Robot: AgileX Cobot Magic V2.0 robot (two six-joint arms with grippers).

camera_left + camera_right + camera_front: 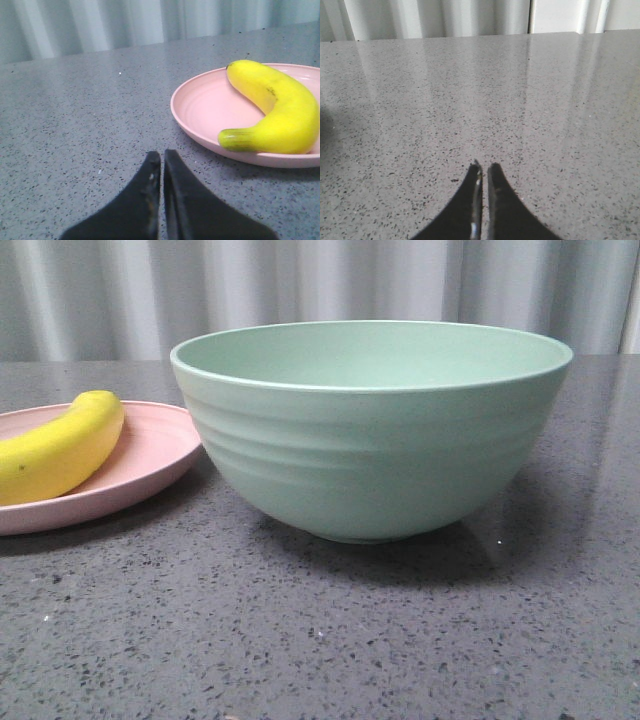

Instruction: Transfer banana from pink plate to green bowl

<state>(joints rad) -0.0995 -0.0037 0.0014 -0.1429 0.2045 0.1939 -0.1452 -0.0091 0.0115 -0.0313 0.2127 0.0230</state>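
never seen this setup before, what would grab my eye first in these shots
The big mint green bowl fills the middle of the front view, standing on the speckled grey table. To its left, the bright yellow banana lies on the pink plate, whose rim reaches the bowl's side. In the wrist views, the left hand and the right hand are both shut and empty.

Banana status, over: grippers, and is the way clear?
Left gripper and right gripper shut, empty. Banana on the pink plate, untouched. Green bowl beside the plate, nothing between.
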